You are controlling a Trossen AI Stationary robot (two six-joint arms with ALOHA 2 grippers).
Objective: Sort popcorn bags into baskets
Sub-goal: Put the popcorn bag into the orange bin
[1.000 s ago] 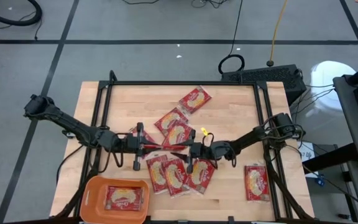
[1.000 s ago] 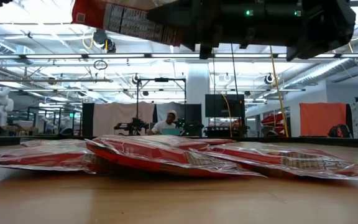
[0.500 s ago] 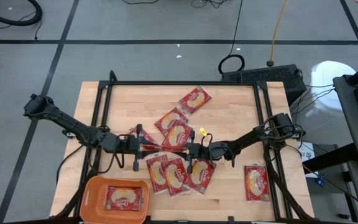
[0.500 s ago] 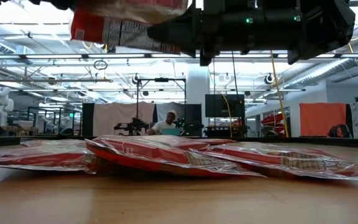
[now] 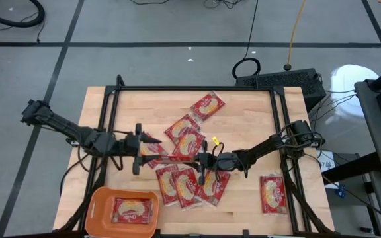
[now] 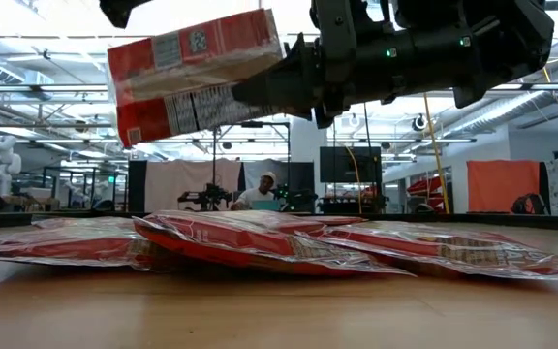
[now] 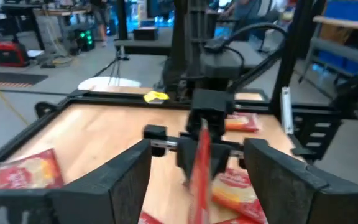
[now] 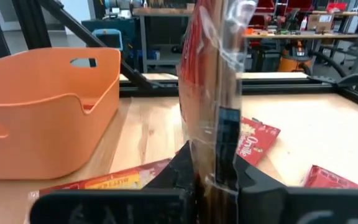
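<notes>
My right gripper (image 5: 200, 161) is over the middle of the table, shut on one red popcorn bag (image 6: 197, 78). The bag hangs in the air on edge and shows as a thin strip (image 8: 211, 81) in the right wrist view. My left gripper (image 5: 144, 149) is open just to the left of the bag's free end, its fingers (image 7: 126, 180) on either side of the strip and apart from it. Several more popcorn bags (image 5: 184, 185) lie flat on the wood. The orange basket (image 5: 98, 198) stands at the near left with one bag (image 5: 135, 210) in it. My right gripper pinches the bag's right-hand end (image 6: 277, 73) between its two fingers. The fingers lie level and come from the table's right. The bag stands on edge, clear of the table, and reaches toward the left with its printed back facing the near edge.
Single bags lie at the far middle (image 5: 207, 106) and near right (image 5: 272, 194). A yellow tag (image 5: 216, 140) sits by the right arm. A black frame (image 5: 197, 88) rims the tabletop. Bare wood lies at the far left and between the basket and the bag cluster.
My left gripper has let go of the bag and drawn back toward the table's left edge, rising a little. The bag, first stretched between both grippers, is now held only by my right gripper and has dropped to stand on edge, its back turned toward the near edge.
</notes>
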